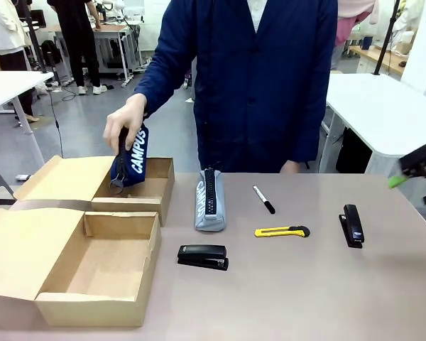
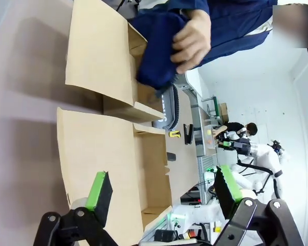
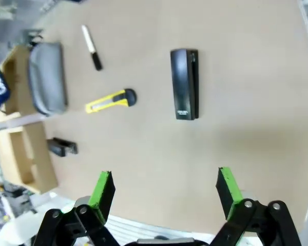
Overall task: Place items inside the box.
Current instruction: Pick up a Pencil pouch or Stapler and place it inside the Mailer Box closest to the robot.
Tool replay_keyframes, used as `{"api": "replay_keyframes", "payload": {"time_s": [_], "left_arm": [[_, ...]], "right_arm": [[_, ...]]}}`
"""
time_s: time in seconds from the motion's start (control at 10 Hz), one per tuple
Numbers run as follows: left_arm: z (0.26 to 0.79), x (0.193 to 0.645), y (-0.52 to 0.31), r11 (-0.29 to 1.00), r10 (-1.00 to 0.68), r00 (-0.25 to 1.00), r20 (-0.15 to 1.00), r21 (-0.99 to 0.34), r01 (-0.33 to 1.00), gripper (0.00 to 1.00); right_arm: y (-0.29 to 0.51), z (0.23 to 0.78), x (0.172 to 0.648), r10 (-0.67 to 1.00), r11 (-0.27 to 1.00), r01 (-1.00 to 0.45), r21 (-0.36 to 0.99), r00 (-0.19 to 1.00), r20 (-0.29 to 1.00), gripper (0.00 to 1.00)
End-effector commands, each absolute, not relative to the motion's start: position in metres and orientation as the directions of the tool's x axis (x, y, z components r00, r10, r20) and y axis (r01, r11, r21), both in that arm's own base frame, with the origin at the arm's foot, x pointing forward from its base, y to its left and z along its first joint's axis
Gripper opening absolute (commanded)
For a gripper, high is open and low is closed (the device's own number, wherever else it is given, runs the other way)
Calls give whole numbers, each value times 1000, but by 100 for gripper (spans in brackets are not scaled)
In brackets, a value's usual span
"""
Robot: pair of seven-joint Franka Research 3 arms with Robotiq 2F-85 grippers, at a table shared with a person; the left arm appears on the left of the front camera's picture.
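- The far box (image 1: 150,193) sits open at the left of the tabletop (image 1: 305,291), its flap lying out to the left.
- A navy pouch (image 1: 131,160) with white lettering stands on end over that box, gripped at the top by a person's hand (image 1: 126,124). Its lower end dips into the box's left part; I cannot tell whether it touches the bottom.
- The near box (image 1: 99,311) lies just in front of the far one, also open, flap spread to the left.
- A grey pencil case (image 1: 209,202) lies just right of the far box, zip upward.
- The middle stapler (image 1: 202,257) lies in front of the pencil case, near the near box.
- A black marker (image 1: 263,199) and a yellow knife (image 1: 282,231) lie further right, apart from each other.
- The right-hand stapler (image 1: 352,225) lies beyond the knife, well apart from the boxes.
- The right claw (image 3: 164,192) hovers above bare tabletop, fingers spread wide and holding nothing, the right-hand stapler ahead of it.
- The left claw (image 2: 163,189) points nearly level toward the boxes, fingers apart and holding nothing.
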State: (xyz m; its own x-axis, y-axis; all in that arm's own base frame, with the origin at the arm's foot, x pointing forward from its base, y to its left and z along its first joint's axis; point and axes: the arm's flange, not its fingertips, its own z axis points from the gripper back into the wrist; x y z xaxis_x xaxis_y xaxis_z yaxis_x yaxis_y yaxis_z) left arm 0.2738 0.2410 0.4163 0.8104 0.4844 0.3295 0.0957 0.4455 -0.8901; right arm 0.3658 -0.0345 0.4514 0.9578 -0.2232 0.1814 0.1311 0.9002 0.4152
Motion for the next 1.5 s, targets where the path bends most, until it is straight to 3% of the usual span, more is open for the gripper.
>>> {"api": "replay_keyframes", "payload": {"time_s": [0.0, 0.3, 0.4, 0.7, 1.4], "left_arm": [[417, 274, 242, 436, 488, 798, 353, -891, 127, 100], [417, 274, 242, 436, 488, 798, 353, -891, 127, 100], [417, 274, 242, 436, 488, 798, 353, -891, 127, 100], [417, 274, 242, 436, 488, 798, 353, -891, 127, 100], [417, 274, 242, 436, 488, 798, 353, -891, 127, 100]], "right_arm": [[-8, 396, 351, -227, 944, 181, 276, 963, 143, 100], [33, 332, 372, -199, 976, 177, 125, 962, 189, 100], [34, 306, 382, -212, 975, 200, 93, 966, 146, 100], [36, 269, 399, -279, 959, 263, 108, 943, 184, 100], [35, 288, 407, -259, 965, 237, 110, 928, 267, 100]]}}
